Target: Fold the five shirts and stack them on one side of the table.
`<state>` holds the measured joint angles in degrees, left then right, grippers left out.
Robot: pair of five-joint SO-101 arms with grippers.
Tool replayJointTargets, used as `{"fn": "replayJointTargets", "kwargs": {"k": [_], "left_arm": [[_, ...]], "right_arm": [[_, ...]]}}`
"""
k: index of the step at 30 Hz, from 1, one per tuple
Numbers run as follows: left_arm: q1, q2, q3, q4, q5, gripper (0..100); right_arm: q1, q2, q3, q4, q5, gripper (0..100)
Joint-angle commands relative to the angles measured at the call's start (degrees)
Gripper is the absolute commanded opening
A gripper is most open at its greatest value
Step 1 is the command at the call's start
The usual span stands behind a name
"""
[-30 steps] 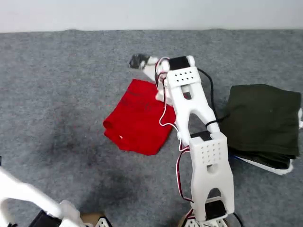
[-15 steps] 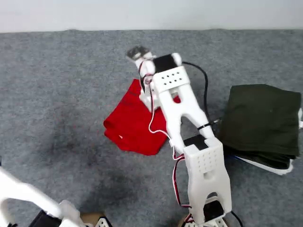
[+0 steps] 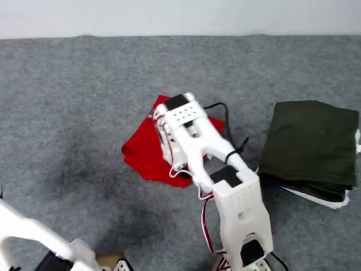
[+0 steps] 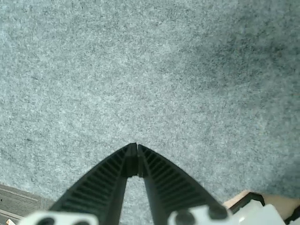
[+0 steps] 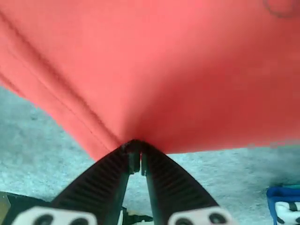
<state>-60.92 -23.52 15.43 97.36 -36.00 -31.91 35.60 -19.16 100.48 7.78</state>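
Observation:
A red shirt [image 3: 141,152] lies mid-table, partly covered by my right arm [image 3: 186,121], which leans over it. In the right wrist view the right gripper [image 5: 136,157] is shut, its tips pinching the edge of the red shirt [image 5: 178,70], whose cloth rises from the tips. On the right side of the table sits a stack of folded shirts with a dark green shirt [image 3: 310,141] on top and white and blue layers showing under it. My left gripper [image 4: 137,152] is shut with nothing in it, hanging over bare grey carpet [image 4: 140,70].
Grey carpet [image 3: 73,113] covers the whole table, with open room on its left half. The left arm's white link [image 3: 34,234] crosses the near left corner. A blue and white cloth corner [image 5: 283,206] shows in the right wrist view.
The right arm has swung from the shirt's far edge back toward its base and to the left, now lying low over the red shirt. The shirt's far edge has stayed where it was.

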Motion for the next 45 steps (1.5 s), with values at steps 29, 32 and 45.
{"fn": "replayJointTargets", "kwargs": {"k": [29, 32, 45], "left_arm": [[-0.4, -2.0, -2.2, 0.5, 0.5, 1], [-0.4, -2.0, -2.2, 0.5, 0.5, 1], [-0.3, -2.0, -2.1, 0.5, 0.5, 1]], "right_arm": [[-12.9, -2.2, 0.0, -22.8, 3.2, 0.9], [-13.1, -4.3, 0.0, -21.5, 3.2, 0.9], [-13.5, -12.7, 0.0, -25.2, 3.2, 0.9]]}}
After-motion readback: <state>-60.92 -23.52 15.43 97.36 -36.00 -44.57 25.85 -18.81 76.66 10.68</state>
